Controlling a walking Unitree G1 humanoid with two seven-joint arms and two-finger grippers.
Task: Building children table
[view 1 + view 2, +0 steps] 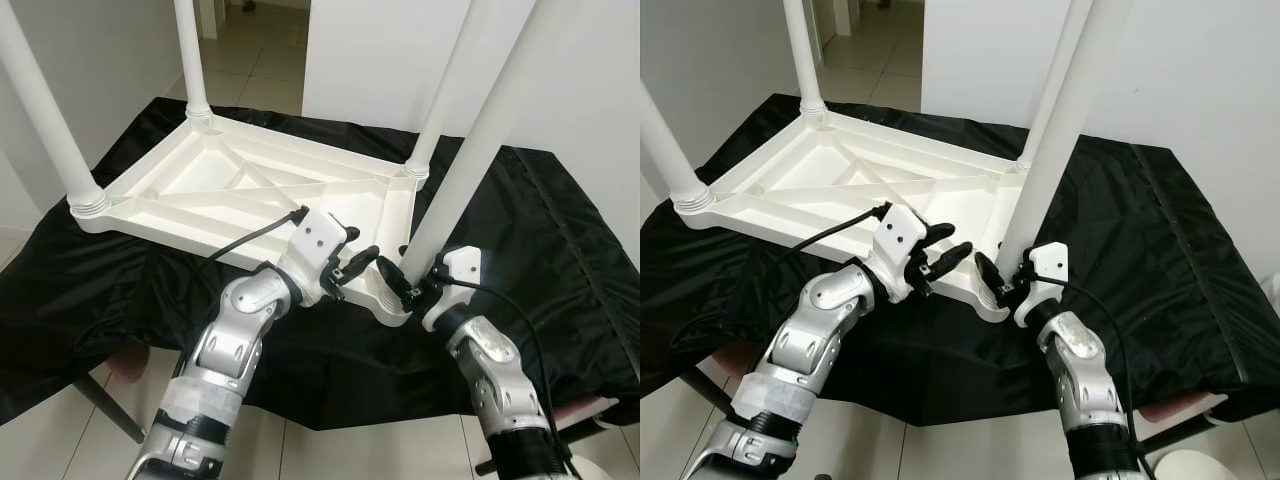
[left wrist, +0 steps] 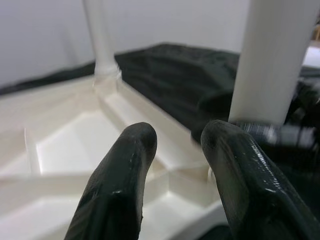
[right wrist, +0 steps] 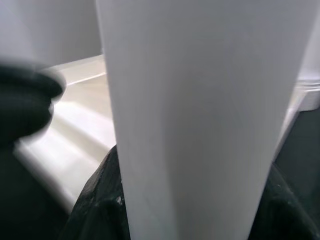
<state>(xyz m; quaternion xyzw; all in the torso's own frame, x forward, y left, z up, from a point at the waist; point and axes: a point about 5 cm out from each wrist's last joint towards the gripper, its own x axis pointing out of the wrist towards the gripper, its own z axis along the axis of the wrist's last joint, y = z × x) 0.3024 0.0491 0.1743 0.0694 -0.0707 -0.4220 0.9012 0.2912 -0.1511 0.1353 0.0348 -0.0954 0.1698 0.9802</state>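
Note:
A white plastic children's table (image 1: 250, 190) lies upside down on a black cloth (image 1: 560, 240). Three white legs stand in its far left (image 1: 190, 50), near left (image 1: 40, 110) and far right (image 1: 445, 90) corners. A fourth leg (image 1: 470, 150) rises from the near right corner. My right gripper (image 1: 405, 283) straddles this leg's base. One finger (image 3: 25, 100) is closed on the leg (image 3: 200, 115), and the other is hidden behind it. My left gripper (image 1: 358, 250) hovers open over the table's near edge, just left of that corner, with nothing between its fingers (image 2: 120, 180).
The cloth hangs over the front edge of a raised surface; pale floor tiles (image 1: 90, 440) lie below. White walls (image 1: 380, 60) stand behind, with a doorway (image 1: 250, 50) at the back left. A pink object (image 1: 128, 365) and a dark leg (image 1: 105, 410) show under the cloth.

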